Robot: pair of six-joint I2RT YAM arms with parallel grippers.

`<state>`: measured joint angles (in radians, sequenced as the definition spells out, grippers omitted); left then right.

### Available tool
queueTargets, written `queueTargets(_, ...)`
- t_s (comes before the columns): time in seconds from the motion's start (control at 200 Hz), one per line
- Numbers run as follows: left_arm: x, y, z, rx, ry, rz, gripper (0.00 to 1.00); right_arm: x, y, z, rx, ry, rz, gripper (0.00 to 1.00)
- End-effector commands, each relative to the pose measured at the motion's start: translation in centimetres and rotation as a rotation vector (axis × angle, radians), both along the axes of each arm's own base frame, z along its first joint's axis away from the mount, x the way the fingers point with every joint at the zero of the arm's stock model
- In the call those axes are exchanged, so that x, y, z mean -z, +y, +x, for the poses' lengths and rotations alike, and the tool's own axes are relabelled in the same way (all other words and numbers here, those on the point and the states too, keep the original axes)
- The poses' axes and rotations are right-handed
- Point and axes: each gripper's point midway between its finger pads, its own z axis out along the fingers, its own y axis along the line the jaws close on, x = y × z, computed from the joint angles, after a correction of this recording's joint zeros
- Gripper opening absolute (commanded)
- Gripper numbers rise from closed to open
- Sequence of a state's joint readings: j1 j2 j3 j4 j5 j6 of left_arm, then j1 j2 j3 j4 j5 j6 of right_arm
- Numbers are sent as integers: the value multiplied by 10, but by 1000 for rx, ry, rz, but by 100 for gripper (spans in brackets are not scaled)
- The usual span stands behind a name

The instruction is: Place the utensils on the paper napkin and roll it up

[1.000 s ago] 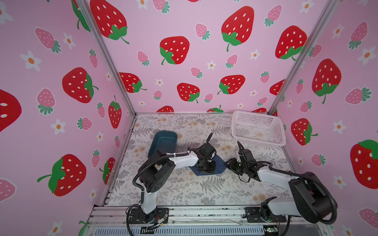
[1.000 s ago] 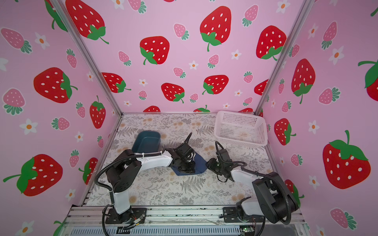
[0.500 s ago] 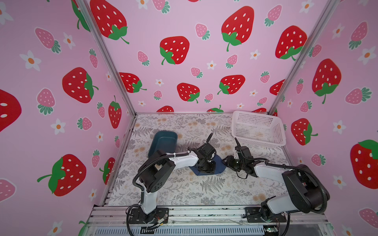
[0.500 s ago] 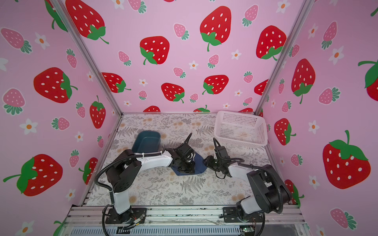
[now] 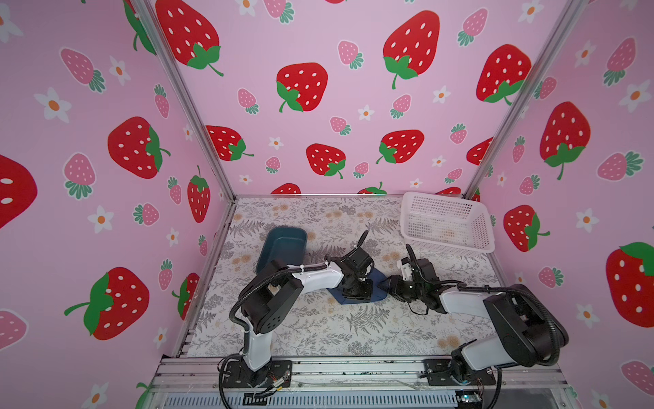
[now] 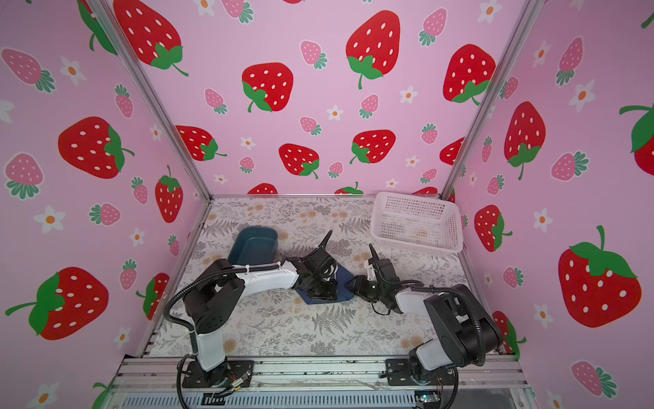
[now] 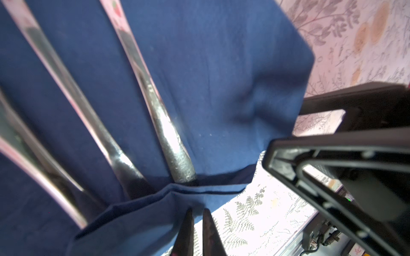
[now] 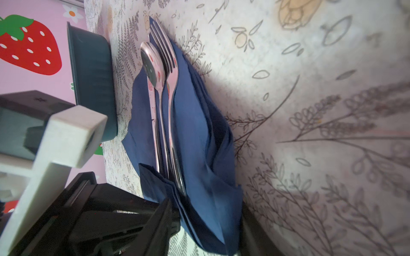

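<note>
Napkin: matte navy-blue square paper napkin (image 5: 377, 287), mid-desk on the fern-print desk (image 5: 354, 329); one edge folded over the handle ends.
Utensils: glossy silver metal utensils (image 8: 168, 99), with fork and spoon plain to see, lie side by side on it.
Left gripper (image 7: 197, 212): fingers (image 7: 187, 223) clenched, tips at the folded flap. Cannot tell whether paper is pinched.
Right gripper (image 7: 286, 133): jaws apart, at the napkin's right edge.
Views: wrist views show the cutlery; in both top views the arms hide it.

Glossy silver metal utensils (image 8: 171, 115) lie side by side on the creased navy-blue paper napkin (image 8: 199, 137), handles under its folded edge.
</note>
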<state>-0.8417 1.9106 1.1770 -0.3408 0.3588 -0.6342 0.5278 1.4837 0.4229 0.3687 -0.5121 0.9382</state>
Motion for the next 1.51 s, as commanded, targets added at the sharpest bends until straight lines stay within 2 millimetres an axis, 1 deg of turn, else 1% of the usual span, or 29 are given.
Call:
queueTargets(0.0, -6, -4, 2, 14, -9, -1, 12, 7, 3, -6, -42, 17, -5, 48)
queueTargets(0.12, -7, -4, 4, 9, -11, -13, 13, 6, -1, 12, -6, -14, -17, 48)
queueTargets(0.205, -8, -6, 5, 13, -8, -19, 13, 8, -6, 16, -2, -15, -38, 46)
queueTargets(0.285, -8, -6, 5, 7, -9, -15, 13, 17, -12, 9, -3, 11, -61, 41)
queueTargets(0.355, -8, -6, 6, 1, -8, -14, 13, 18, -11, 2, -19, 18, -43, 37)
queueTargets(0.455, -8, -6, 5, -5, -4, -17, 13, 19, -16, -3, -13, 12, -51, 34)
queueTargets(0.54, -9, -5, 5, -4, -6, -17, 13, 14, -15, -6, -28, -11, -34, 29)
queueTargets(0.64, -10, -4, 4, 3, -7, -18, 13, 3, -6, -8, -59, -27, 42, 27)
queueTargets(0.705, -9, -3, 3, 5, -9, -11, 13, -1, -5, -6, -57, -32, 49, 28)
queueTargets(0.745, -9, -2, 4, 6, -9, -9, 13, -3, -5, -3, -49, -49, 43, 31)
queueTargets(0.785, -9, -3, 4, 6, -9, -10, 13, -6, -7, 3, -29, -68, 34, 33)
queueTargets(0.915, -7, -4, 4, 4, 0, -10, 13, -8, -17, 20, 39, -90, 20, 35)
queueTargets(0.98, -7, -3, 3, 4, -2, -8, 13, -10, -21, 26, 55, -86, 50, 36)
queueTargets(1.03, -7, -2, 4, 2, -4, -7, 13, -14, -19, 27, 46, -92, 97, 37)
queueTargets(1.095, -7, -2, 3, 2, -4, -6, 13, -17, -14, 24, 21, -92, 143, 37)
queueTargets(1.18, -8, -3, 4, 2, -4, -9, 13, -14, -13, 19, -2, -74, 150, 36)
queueTargets(1.306, -8, -2, 3, 6, -5, -5, 13, -3, -20, 11, 5, -61, 108, 35)
queueTargets(1.501, -7, -2, 4, 1, -4, -3, 13, 7, -24, 1, -15, -51, 78, 36)
